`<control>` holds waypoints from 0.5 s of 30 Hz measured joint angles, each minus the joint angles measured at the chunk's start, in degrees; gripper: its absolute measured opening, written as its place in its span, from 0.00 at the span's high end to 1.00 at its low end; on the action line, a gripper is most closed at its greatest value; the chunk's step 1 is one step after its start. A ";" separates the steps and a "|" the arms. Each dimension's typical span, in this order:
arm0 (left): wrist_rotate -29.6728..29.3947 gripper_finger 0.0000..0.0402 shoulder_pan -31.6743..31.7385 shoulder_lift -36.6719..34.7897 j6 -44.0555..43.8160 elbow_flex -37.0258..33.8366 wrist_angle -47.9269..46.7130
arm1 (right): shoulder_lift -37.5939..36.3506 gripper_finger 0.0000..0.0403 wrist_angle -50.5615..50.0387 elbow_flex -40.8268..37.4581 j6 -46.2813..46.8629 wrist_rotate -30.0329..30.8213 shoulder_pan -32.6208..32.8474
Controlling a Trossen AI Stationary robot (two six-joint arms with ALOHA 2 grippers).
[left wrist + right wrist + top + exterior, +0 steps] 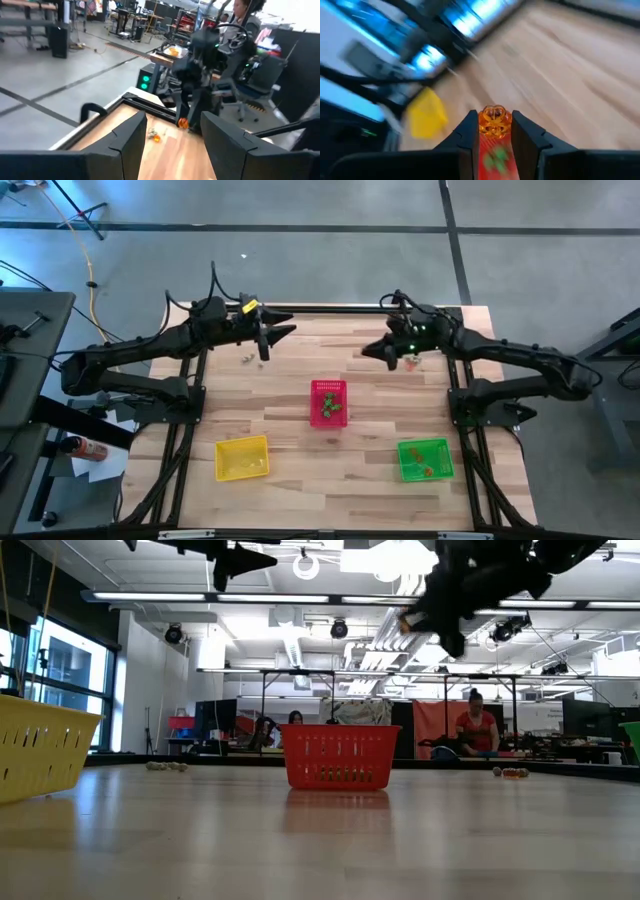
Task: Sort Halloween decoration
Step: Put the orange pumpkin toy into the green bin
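Note:
My right gripper (pixel 495 131) hangs above the far right of the table (pixel 383 352) and is shut on an orange trinket (pixel 495 121). A few more trinkets lie on the wood by it (pixel 410 363), and others lie under my left gripper (pixel 246 358), seen too in the low view (pixel 166 766). My left gripper (pixel 172 137) hovers open over the far left of the table (pixel 264 342), touching nothing. The red basket (pixel 328 402) stands mid-table with green bits inside. My right gripper pinches the orange trinket (pixel 495 122) between its two fingers, one on either side of it. The trinket is lifted clear of the table, as the left wrist view also shows (pixel 183 122).
A yellow basket (pixel 242 457) stands near the left front and a green basket (pixel 425 459) with small pieces near the right front. Bare wood lies between the baskets. A black rail (pixel 330 308) runs along the far edge. People sit at desks beyond the table (pixel 478 725).

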 joint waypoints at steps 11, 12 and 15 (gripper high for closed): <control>9.92 0.56 -3.46 6.26 -3.04 0.00 10.18 | 3.24 0.83 23.66 2.48 -5.11 5.78 9.37; 10.84 0.56 -3.89 6.96 -3.06 0.00 10.96 | 3.58 0.83 23.10 3.55 -6.88 6.56 10.11; 12.39 0.56 -4.80 8.73 -3.04 0.00 11.48 | 4.96 0.83 20.40 6.98 -12.93 7.08 11.93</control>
